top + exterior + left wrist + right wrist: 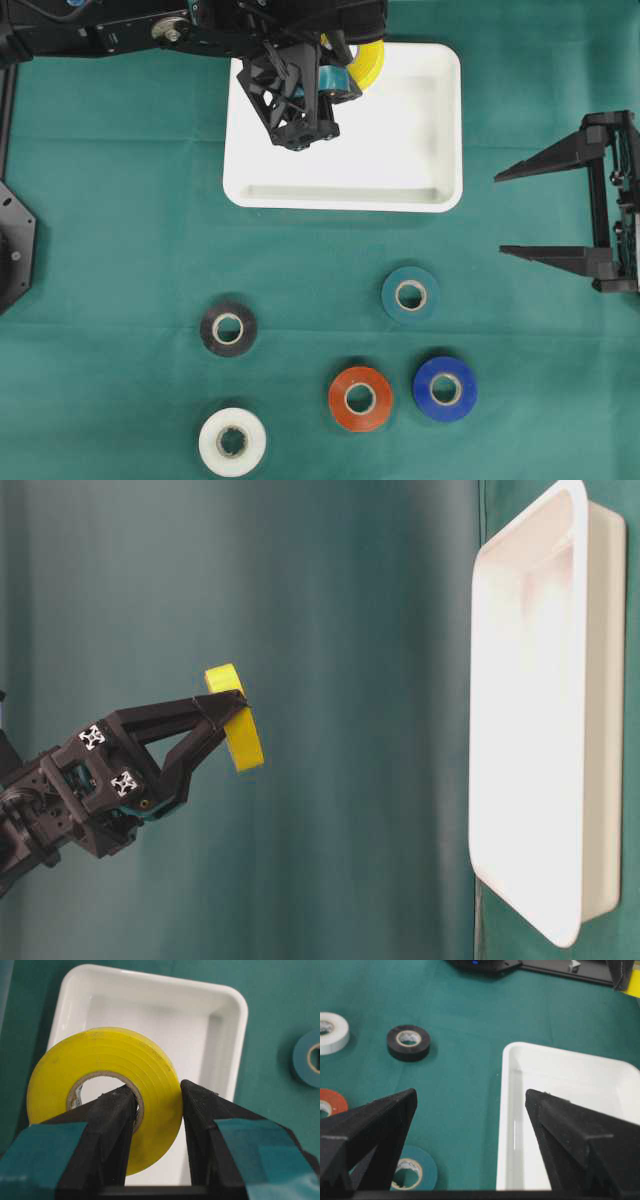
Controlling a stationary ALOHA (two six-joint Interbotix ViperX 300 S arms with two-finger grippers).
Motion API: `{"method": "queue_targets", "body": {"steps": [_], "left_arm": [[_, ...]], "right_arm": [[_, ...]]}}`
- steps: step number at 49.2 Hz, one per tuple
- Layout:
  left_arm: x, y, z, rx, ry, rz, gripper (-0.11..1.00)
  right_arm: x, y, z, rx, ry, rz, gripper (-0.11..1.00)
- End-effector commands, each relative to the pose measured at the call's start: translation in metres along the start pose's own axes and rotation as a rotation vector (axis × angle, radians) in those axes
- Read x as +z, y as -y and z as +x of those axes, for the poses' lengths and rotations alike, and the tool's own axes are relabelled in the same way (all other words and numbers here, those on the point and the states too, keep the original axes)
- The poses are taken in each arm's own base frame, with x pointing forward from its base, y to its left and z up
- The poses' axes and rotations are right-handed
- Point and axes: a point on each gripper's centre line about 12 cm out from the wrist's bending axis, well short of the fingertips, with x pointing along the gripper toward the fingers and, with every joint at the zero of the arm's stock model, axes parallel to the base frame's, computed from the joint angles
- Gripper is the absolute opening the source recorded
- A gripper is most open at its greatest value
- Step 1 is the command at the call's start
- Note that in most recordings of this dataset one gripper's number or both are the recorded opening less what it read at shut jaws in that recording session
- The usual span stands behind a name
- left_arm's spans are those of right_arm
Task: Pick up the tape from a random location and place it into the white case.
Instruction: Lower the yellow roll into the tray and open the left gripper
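Nearest the left wrist camera, the left gripper [156, 1110] is clamped on the yellow tape roll [105, 1085]: 1 finger sits inside the core, the other presses the outer face. The roll is held on edge, clear of the surface, above the far middle part of the white case [440, 120]. The right gripper [512, 212] hangs at the right edge over the green cloth [120, 200], jaws spread wide, holding nothing. 5 other rolls lie flat on the near side.
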Motion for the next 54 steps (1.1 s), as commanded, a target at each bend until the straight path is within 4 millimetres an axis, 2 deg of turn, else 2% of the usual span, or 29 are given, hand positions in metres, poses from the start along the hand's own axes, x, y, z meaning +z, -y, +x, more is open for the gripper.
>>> {"method": "queue_targets", "body": {"steps": [1,35,41,54], "left_arm": [[0.011,-0.001,-0.012,0.006,0.047,0.002,0.23],[0.009,-0.001,-0.009,0.005,0.041,0.001,0.23],[0.007,-0.001,0.000,0.003,0.021,0.002,0.23],[-0.005,-0.003,0.038,0.002,-0.033,-0.003,0.23]], "right_arm": [[0.007,0.000,0.001,-0.002,0.017,-0.003,0.90],[0.007,0.000,0.001,0.000,0.017,-0.003,0.90],[0.007,0.000,0.001,-0.002,0.017,-0.003,0.90],[0.006,0.000,0.001,0.000,0.014,-0.003,0.90]]}}
